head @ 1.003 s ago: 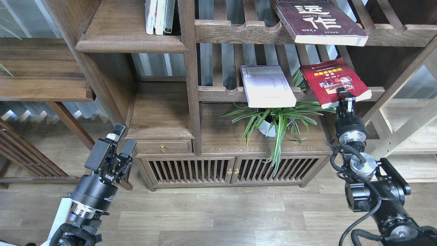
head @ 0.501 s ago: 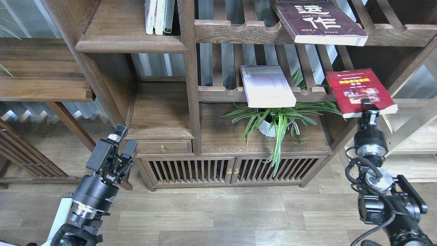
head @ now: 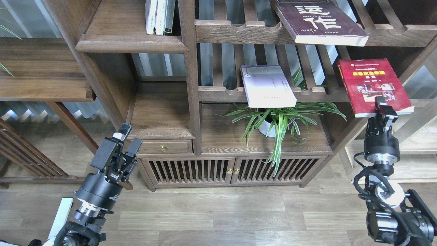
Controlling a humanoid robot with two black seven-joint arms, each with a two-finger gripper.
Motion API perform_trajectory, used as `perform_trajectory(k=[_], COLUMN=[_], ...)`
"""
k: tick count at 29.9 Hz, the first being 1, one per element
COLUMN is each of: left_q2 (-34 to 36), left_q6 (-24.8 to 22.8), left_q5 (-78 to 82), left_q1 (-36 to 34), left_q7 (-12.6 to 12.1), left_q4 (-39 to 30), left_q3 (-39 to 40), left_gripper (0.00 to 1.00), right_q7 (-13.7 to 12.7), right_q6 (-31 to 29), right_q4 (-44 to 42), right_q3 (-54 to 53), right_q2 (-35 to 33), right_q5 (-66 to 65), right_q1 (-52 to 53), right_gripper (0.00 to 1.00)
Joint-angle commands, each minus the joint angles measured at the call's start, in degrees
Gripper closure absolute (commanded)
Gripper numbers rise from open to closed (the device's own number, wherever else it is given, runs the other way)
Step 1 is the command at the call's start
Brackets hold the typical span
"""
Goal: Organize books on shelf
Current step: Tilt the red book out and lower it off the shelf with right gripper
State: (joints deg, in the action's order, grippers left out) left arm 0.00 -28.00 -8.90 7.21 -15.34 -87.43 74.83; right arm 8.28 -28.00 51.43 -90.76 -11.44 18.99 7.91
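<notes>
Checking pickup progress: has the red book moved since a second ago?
Yes. The red book, shut in the right pincer, has moved rightward off the slatted rack.

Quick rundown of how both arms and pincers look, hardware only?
Both arms are black with silver joint rings and loose black cables. The left pincer has flat black fingers, one silver-tipped, and a small white label at its base. The right pincer is black too.

In front of me a green spider plant [head: 280, 118] in a white pot [head: 266, 129] stands on the cabinet with slatted doors [head: 225, 171]
</notes>
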Motion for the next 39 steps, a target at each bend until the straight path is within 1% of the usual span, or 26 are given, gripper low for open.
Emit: perform_trajectory(k=[1, 6, 17, 28, 39], left_q2=[0.0, 0.0, 0.0, 0.0, 0.0], left_q6=[0.0, 0.0, 0.0, 0.0, 0.0], left_q5=[0.11, 1.78, 1.96, 1.96, 1.96], left_q1=[-0.7, -1.5, -1.59, -1.41, -1.41], left_q7=[-0.04, -0.04, -0.04, -0.04, 0.05], left_q4=[0.24, 0.51, 1.38, 2.79, 3.41], left_q3=[-0.39, -0.83, -1.62, -2.94, -3.55], left_gripper=[0.01, 0.01, 0.01, 0.01, 0.01], right_q7=[0.07, 0.16, 0.16, 0.07, 0.25], right_q6=[0.0, 0.0, 0.0, 0.0, 0.0], right_q4=[2.62, 5.35, 9.3, 13.43, 17.13], right_q3=[1.46, 4.36, 7.0, 7.53, 12.36], right_q2=[1.42, 2.04, 3.53, 3.53, 4.67], right_q5=[0.0, -0.09, -0.35, -0.88, -3.25], right_q1=[-1.67, -2.82, -5.98, -8.18, -10.29], right_gripper=[0.96, 0.97, 0.97, 0.97, 0.97])
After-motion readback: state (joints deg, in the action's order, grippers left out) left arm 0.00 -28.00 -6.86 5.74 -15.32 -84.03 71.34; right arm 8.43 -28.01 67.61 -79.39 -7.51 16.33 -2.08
